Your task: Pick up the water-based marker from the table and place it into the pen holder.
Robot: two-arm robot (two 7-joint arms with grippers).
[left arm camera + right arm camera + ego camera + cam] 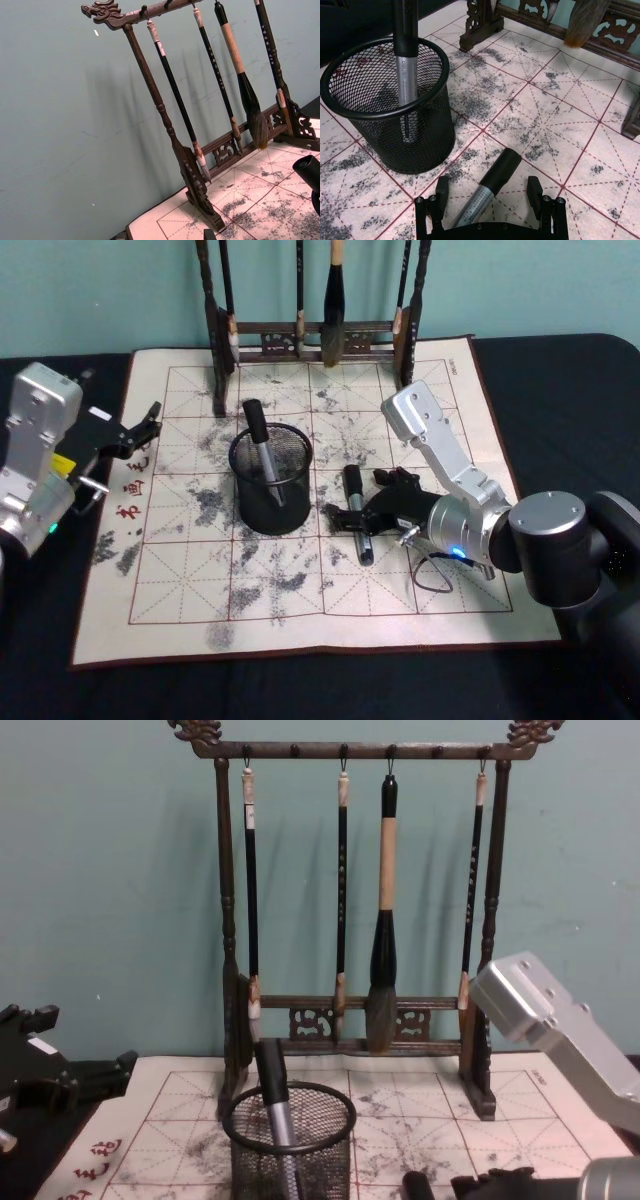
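**Right gripper and marker, nearest to farthest.** The right gripper point(488, 186) has its fingers spread wide. They straddle the water-based marker point(481, 196), which lies flat between them on the felt mat point(555, 125) of the table point(560, 370), with its black cap pointing away from the palm. We judge the marker light, stiff and smooth-barrelled, so it may roll or pivot. We would close across the grey barrel near mid-length, not on the cap. Just beyond the fingertips, to the gripper's left, stands the pen holder point(422, 142), with a second marker point(405, 65) upright inside. Farther off is the brush rack point(310, 340). The left gripper point(143, 430) is parked past the holder.
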